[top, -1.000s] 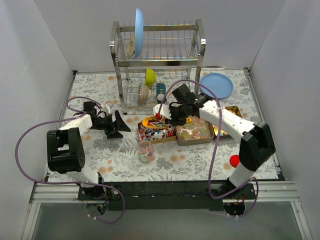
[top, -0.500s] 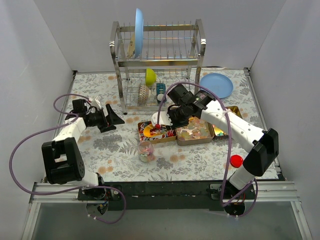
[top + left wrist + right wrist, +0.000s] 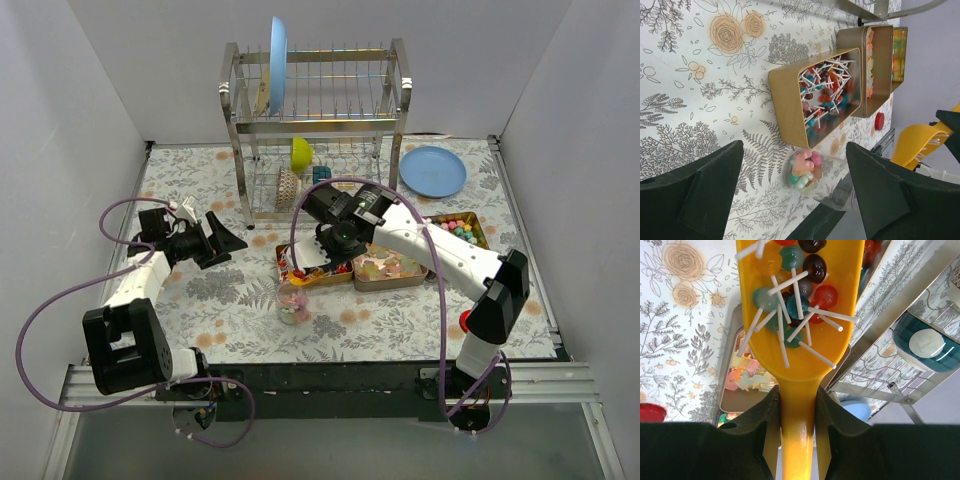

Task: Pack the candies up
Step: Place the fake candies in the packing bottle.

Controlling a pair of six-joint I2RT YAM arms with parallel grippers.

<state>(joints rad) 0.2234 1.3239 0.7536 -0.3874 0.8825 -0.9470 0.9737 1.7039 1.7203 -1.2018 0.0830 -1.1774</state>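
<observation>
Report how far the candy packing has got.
Done: the clear cup already holds a small heap of mixed candies. In hand: the right gripper is shut on the yellow scoop, loaded with lollipops; the left gripper is open and empty. Left: that scoopful isn't tipped in yet, the tins hold plenty more, and the red lid lies off the cup.

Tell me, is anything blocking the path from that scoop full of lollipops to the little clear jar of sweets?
Nothing visible does. The right gripper holds the scoop of lollipops above the tins. The jar stands on open tablecloth just in front of them. The red lid lies aside, by the right arm's base.
</observation>
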